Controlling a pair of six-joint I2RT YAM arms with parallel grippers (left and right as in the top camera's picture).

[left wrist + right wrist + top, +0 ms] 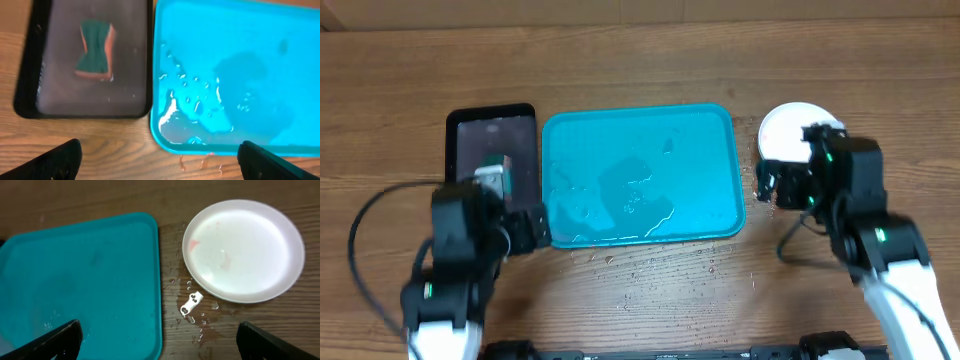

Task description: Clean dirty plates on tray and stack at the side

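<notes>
We see the tray (705, 150) lying with its long axis left-right, the white plate (783, 130) beside its right end, left gripper (160, 151) and right gripper (160, 330) both gaping, empty.

Robot lab bench, wood-grain table (640, 40), left arm (455, 240), right arm (880, 235)

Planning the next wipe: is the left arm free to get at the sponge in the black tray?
Probably yes: the left gripper hangs open near the black tray, and nothing covers the sponge.
</notes>
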